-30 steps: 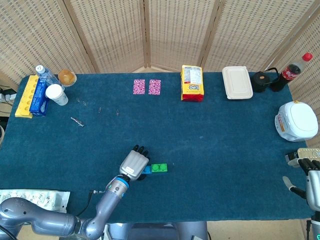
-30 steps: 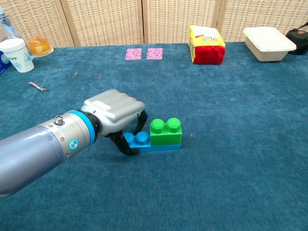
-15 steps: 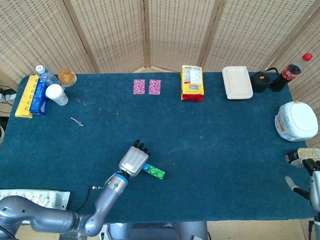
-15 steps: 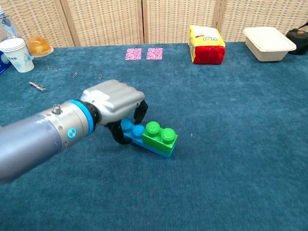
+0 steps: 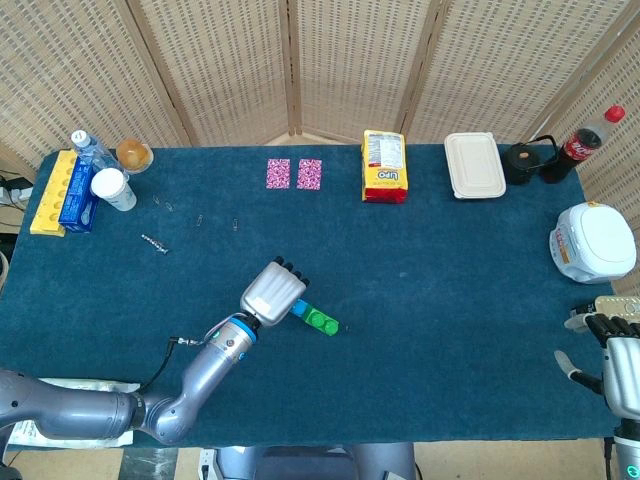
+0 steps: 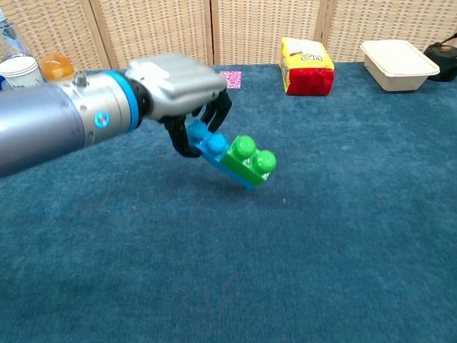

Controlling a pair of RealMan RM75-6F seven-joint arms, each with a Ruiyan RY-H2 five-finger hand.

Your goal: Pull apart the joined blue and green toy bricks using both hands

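My left hand grips the blue brick at its left end and holds it in the air above the table. The green brick is still joined on top of the blue one, and the pair tilts down to the right. My right hand sits at the table's right front corner, far from the bricks, holding nothing; the chest view does not show it.
A yellow and red snack bag, two pink cards, a white lidded box, a cola bottle and a white pot stand at the back and right. Cup, boxes and small metal bits lie at the back left.
My left hand has lifted the joined bricks off the blue cloth and carried them up and slightly forward; the pair now tilts more steeply. The right hand barely shifted.
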